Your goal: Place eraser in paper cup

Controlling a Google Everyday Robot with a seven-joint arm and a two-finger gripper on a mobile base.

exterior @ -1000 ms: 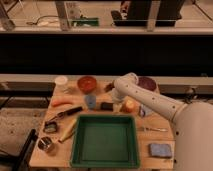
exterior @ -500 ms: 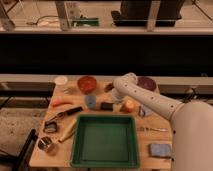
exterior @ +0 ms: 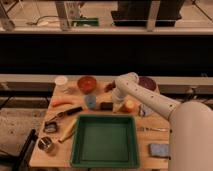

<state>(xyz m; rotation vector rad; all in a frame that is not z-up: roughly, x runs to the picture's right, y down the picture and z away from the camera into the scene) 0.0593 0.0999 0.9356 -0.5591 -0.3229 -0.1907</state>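
Metal cup (exterior: 46, 145) stands at the near left corner of the wooden table (exterior: 60, 155), with a small dark object (exterior: 50, 127) just beyond it that is too blurred to name. At the far left corner sits the paper cup (exterior: 61, 80), upright, white and well apart from the arm. Nearer than the cup lies a long orange item (exterior: 62, 103), possibly a carrot, and nearer again a black-handled tool (exterior: 67, 113) lies at a slant.

A red bowl (exterior: 87, 83) sits at the far edge, right of the paper cup. Nearer than it is a small blue-grey cup (exterior: 90, 101). A large green tray (exterior: 105, 141) fills the near middle of the table.

The eraser (exterior: 106, 105), a flat black block, lies on the table between the blue-grey cup and the arm's tip, just beyond the tray's far rim. It is not in the paper cup.

The gripper (exterior: 116, 105) is down at table level, just right of the eraser; whether it is touching it or clamped on it cannot be told. An orange ball (exterior: 130, 105) sits just right of the gripper.

A dark round dish (exterior: 147, 83) sits at the far right, partly behind the white arm. A blue-grey sponge (exterior: 159, 149) lies at the near right.
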